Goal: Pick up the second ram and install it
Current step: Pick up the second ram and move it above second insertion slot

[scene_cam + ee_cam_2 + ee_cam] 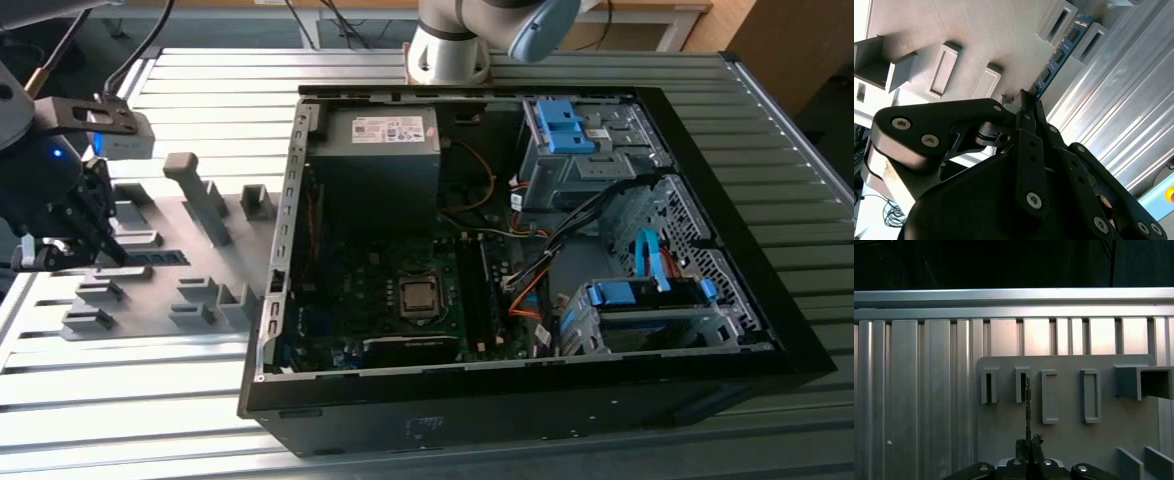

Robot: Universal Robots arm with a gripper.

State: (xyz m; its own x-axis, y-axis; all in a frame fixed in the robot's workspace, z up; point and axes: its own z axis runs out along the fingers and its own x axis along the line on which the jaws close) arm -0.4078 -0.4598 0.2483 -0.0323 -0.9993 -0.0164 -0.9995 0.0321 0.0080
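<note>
The second ram (1060, 52) is a slim blue-green strip with dark chips. It is held on edge above the slotted blocks of the grey fixture plate (974, 30). My gripper (1026, 100) has its black fingers closed on the strip's near end. In the first wrist view the ram (1027, 405) is edge-on, running from over a slot block to the gripper (1029, 442). In the exterior view the gripper (110, 255) hangs over the exterior view's left part of the fixture plate (234, 280), with the ram (160, 257) a short dark strip beside it.
An open black computer case (534, 400) lies to the exterior view's right of the fixture, showing its motherboard (400, 290), power supply (374, 135) and blue drive bays (641, 295). Upright grey fixture blocks (200, 195) stand between gripper and case. All rests on a ribbed aluminium table (120, 400).
</note>
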